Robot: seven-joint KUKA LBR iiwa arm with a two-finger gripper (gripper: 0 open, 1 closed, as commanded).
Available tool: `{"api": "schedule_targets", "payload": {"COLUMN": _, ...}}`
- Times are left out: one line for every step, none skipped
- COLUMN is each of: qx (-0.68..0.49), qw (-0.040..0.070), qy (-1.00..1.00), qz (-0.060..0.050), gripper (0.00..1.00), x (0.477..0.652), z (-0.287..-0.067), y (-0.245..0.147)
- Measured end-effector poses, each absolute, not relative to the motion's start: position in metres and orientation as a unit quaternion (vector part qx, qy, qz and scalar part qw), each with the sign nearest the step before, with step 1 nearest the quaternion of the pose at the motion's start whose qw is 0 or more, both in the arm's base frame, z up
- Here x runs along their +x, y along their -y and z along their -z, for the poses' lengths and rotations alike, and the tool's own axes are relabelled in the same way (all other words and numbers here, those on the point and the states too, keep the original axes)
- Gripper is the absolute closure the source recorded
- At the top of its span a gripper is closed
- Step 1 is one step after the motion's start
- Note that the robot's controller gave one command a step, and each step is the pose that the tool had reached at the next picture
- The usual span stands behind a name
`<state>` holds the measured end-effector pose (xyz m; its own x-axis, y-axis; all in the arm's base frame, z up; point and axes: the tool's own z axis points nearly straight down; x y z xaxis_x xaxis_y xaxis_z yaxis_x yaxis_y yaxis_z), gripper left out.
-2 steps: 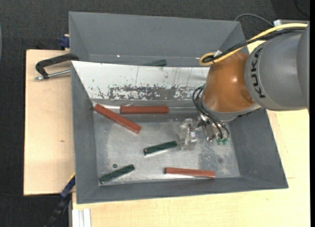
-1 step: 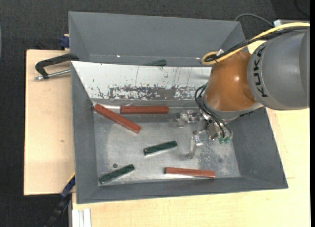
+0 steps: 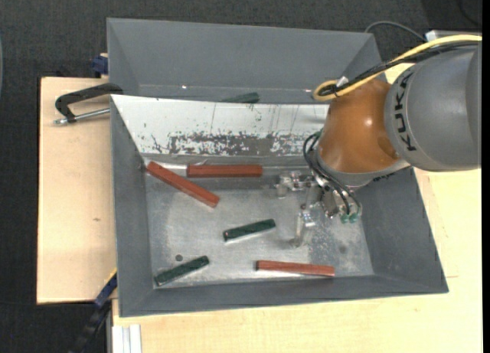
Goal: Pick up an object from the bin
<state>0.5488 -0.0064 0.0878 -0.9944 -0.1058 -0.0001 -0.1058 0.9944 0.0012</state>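
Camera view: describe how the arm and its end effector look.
A thick grey arm link with black KUKA lettering, a rounded glossy orange cover at the wrist, yellow and black cables over it, and a small silvery metal end effector.

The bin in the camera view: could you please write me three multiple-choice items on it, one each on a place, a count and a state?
1. Where is the gripper?
A. left front corner
B. right of the middle green stick
C. left rear corner

2. How many red sticks lie in the bin?
A. one
B. three
C. five

3. How does the front red stick lie?
A. flat on the floor
B. on end
C. across the rim

Answers: B, it hangs just right of that stick. B, one lies in front and two at the rear. A, its whole length rests on the floor.
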Motion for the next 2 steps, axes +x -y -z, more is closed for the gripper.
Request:
{"api": "schedule_targets", "payload": {"qx": -0.063, "qw": 0.003, "qy": -0.998, "qz": 0.001, "gripper": 0.0, "x": 0.558, "z": -0.082, "y": -0.024}}
{"api": "schedule_targets", "payload": {"qx": -0.047, "qw": 0.001, "qy": -0.999, "qz": 0.0, "gripper": 1.0, "x": 0.507, "z": -0.071, "y": -0.023}}
